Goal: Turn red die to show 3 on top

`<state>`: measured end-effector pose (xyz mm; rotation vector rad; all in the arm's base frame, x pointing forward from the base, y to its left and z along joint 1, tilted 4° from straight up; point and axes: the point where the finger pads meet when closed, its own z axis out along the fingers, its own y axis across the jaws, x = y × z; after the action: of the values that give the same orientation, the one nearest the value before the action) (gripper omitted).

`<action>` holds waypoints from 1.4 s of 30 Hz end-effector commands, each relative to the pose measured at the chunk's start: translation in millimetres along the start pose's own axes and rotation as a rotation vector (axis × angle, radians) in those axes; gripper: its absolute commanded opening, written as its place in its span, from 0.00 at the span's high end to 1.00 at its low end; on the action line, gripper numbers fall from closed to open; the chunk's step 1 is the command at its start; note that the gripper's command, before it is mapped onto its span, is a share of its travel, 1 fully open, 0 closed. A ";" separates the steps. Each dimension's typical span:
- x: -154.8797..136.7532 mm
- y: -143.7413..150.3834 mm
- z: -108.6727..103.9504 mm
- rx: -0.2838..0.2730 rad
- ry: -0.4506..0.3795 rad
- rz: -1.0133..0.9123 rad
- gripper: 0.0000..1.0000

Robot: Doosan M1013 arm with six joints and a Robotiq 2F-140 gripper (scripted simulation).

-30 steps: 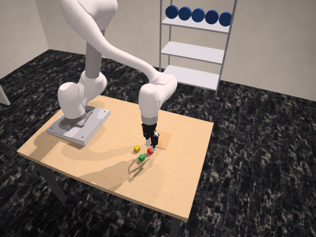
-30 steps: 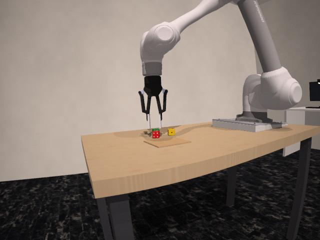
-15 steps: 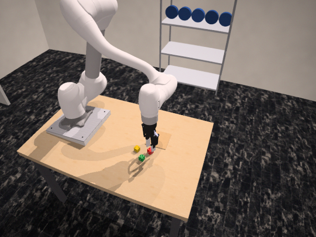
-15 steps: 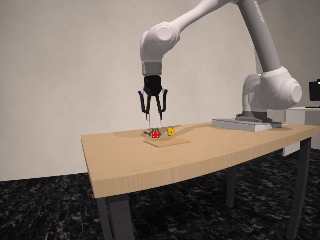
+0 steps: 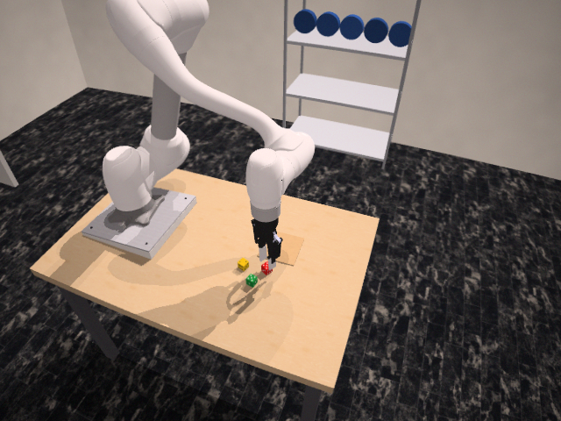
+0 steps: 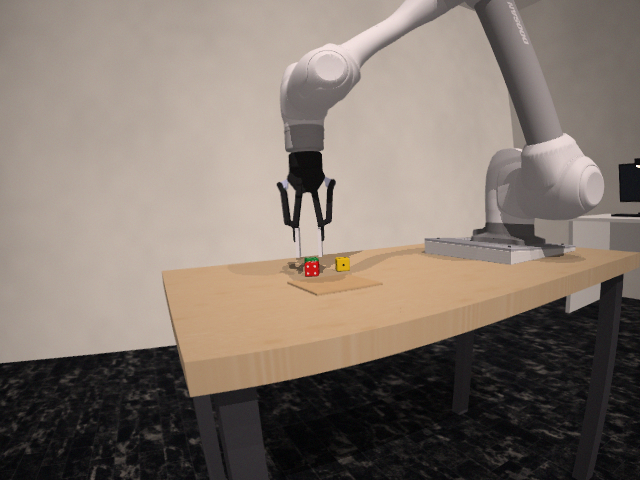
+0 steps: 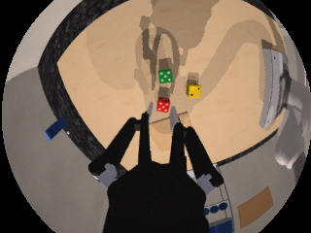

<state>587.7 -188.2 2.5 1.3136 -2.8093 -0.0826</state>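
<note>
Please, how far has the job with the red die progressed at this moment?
Done: nothing yet. The red die lies on the table beside the mat, not on it. In hand: the end effector hangs just above it, fingers apart, holding nothing. Left: grasp it, turn 3 up, set it on the mat, release. The green die and yellow die lie flat, apart.

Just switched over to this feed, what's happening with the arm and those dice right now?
The arm's end effector hangs just above the red die, fingers partly open and holding nothing. The red die sits on the table off the mat's near corner, not yet on it. The green die and yellow die lie close by, each flat on the table, apart from each other. No grasp has been made yet; the turn is still to do.
</note>
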 end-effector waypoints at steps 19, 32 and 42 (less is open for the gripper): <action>1.0 3.6 4.3 -0.005 0.004 0.003 0.72; 1.1 4.1 4.3 -0.005 0.004 0.003 0.72; 2.0 7.1 4.3 -0.005 0.004 0.003 0.72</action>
<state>584.7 -187.0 0.5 1.3125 -2.8070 -0.0865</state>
